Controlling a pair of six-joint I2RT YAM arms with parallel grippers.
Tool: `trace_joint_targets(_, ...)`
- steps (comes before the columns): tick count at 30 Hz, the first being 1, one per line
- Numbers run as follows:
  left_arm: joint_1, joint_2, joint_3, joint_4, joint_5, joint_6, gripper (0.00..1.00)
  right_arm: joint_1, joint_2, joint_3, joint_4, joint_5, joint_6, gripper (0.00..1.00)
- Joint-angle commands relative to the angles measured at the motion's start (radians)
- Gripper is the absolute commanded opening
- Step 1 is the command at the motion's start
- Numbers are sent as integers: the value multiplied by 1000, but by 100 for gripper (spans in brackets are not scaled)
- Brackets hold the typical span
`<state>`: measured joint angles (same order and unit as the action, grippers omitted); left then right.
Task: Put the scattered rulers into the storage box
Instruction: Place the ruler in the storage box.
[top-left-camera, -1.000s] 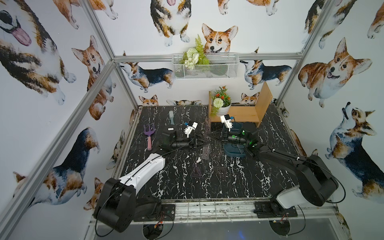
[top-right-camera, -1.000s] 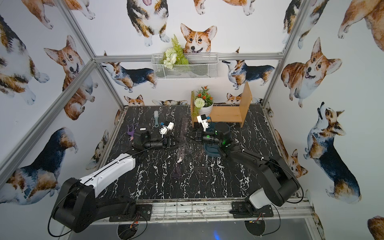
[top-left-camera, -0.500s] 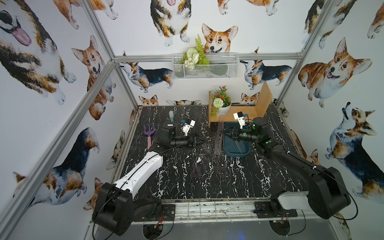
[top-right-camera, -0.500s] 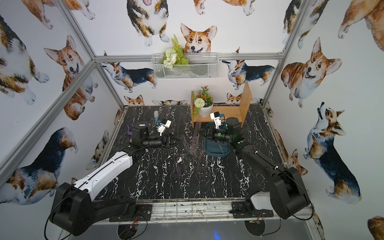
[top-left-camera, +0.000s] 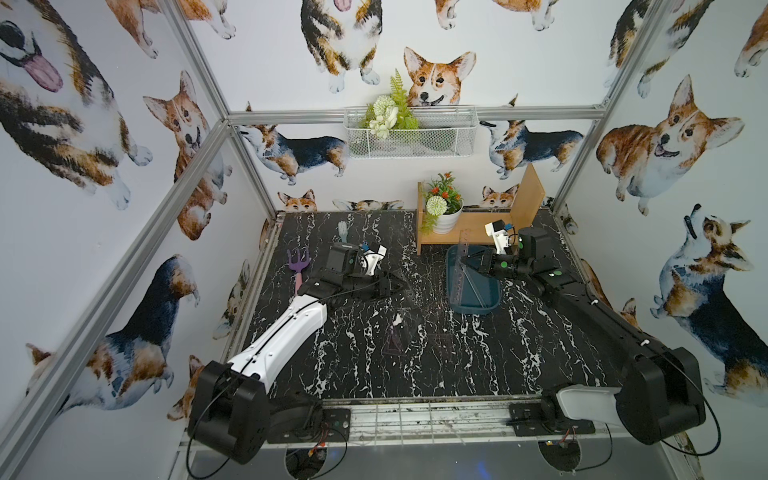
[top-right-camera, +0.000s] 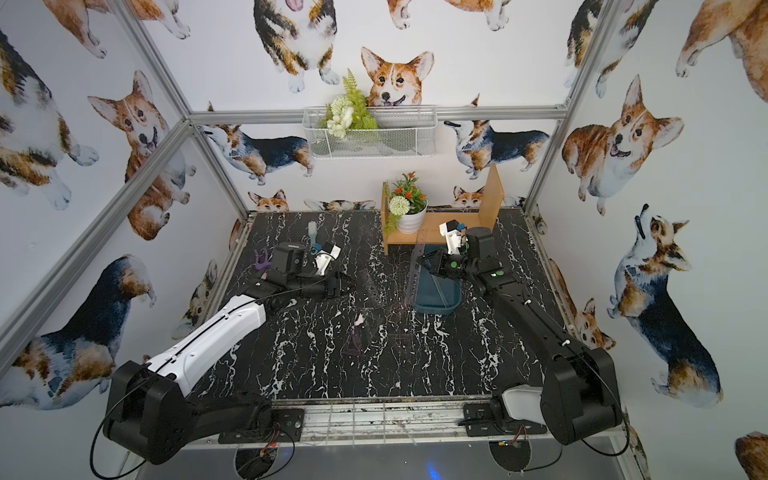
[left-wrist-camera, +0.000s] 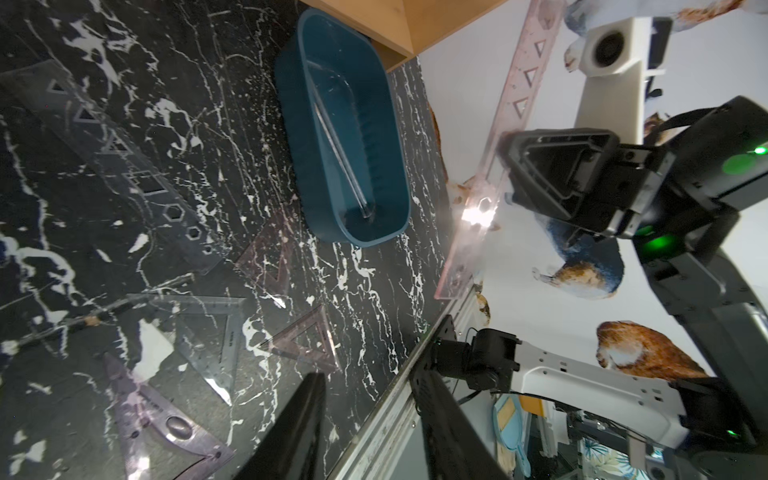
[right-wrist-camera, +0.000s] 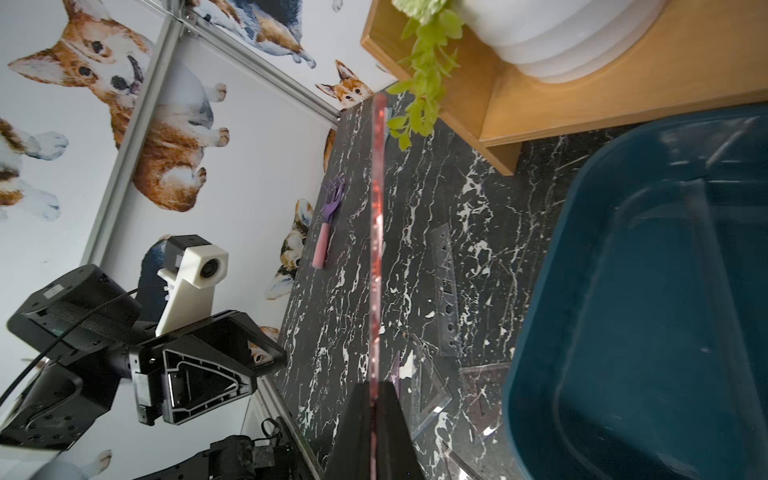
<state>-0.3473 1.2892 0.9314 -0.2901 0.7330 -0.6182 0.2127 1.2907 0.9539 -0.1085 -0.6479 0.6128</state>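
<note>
Right tool clamps long ruler above box edge, lengthwise w/ box, prob. so it fits; left tool, half-open & empty, hovers near set squares on table.

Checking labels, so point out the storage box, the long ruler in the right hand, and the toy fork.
storage box (left-wrist-camera: 291, 124): left wrist view, outer wall.
long ruler (left-wrist-camera: 482, 208): left wrist view, glinting middle.
toy fork (top-left-camera: 300, 266): in a top view, purple head.
</note>
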Motion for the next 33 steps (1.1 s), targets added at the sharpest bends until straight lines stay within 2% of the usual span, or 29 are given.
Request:
trace_joint_targets(1, 2, 7, 13, -71, -73, 64, 43, -11, 10, 21, -89, 61, -88, 0)
trace_joint_targets(9, -6, 22, 15, -83, -93, 82, 42, -29, 55, 73, -183, 201, -193, 0)
trace_joint_targets(18, -10, 42, 13, -72, -101, 80, 40, -30, 123, 105, -207, 326, -262, 0)
trace_joint_targets(33, -21, 59, 6, -58, -95, 78, 39, -30, 291, 187, -192, 364, -351, 0)
